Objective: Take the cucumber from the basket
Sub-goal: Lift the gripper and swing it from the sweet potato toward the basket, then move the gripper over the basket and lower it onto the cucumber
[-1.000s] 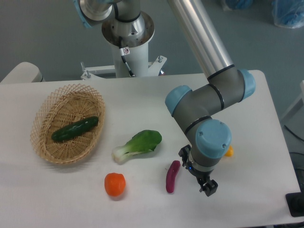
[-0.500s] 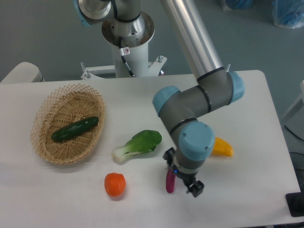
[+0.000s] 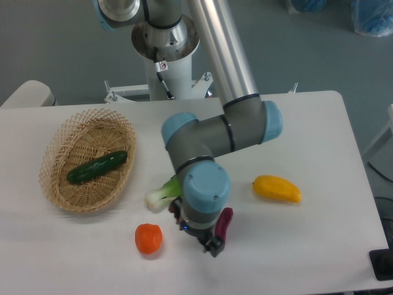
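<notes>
Progress entry: nothing of the pick is done. Cucumber (image 3: 97, 167) lies untouched inside the basket (image 3: 61, 196), well apart from my gripper (image 3: 198, 235), up and off to that end of the table (image 3: 331, 141). My gripper hangs low over the table between the orange fruit (image 3: 148, 238) and the purple eggplant (image 3: 225, 222); I cannot tell how wide its jaws stand, and I see nothing held. Left to do: reach the basket, descend, grasp, lift. Writing: 1 small tag on my base column (image 3: 162, 66), unreadable.
</notes>
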Controlling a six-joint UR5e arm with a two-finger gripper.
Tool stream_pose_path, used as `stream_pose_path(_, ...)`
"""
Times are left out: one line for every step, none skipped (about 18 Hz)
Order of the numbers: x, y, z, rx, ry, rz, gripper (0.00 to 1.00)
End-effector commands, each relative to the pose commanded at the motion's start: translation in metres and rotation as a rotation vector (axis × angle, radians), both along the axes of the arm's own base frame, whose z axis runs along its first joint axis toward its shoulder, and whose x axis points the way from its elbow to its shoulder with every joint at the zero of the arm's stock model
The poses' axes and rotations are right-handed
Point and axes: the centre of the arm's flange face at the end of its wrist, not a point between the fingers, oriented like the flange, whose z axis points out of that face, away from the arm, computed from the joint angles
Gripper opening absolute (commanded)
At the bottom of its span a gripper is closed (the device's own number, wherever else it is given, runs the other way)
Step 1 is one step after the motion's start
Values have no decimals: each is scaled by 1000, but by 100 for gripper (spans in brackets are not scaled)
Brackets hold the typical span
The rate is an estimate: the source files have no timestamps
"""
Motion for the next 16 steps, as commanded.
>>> stream_pose_path(7, 1, 2, -4, -3, 0, 100)
stream_pose_path(15, -2, 5, -7, -6, 0, 100)
stream_pose_path(26, -6, 8, -9, -9, -8, 100)
stream_pose_path(38, -11, 11, -12, -17, -15, 100)
stream_pose_path(51, -16, 14, -8, -30, -23, 100)
stream_pose_path(67, -22, 15, -12, -41, -35, 100)
stream_pose_path(81, -29, 16, -19, -46, -45, 100)
stream_pose_path(97, -34, 14, -26, -54, -59, 100)
stream_pose_path(112, -39, 13, -34, -57, -74, 100)
stream_pose_path(128, -40, 13, -39, -61, -92, 100)
stream_pose_path(142, -41, 14, -42, -63, -108, 100)
stream_pose_path(157, -42, 14, -47, -66, -108, 100)
stream_pose_path(173, -42, 16, -51, -67, -104, 100)
stream_pose_path(191, -39, 15, -57, -68, -105, 100)
stream_pose_path(206, -36, 15, -64, -68, -99, 100)
stream_pose_path(221, -34, 11, -74, -69, -95, 100)
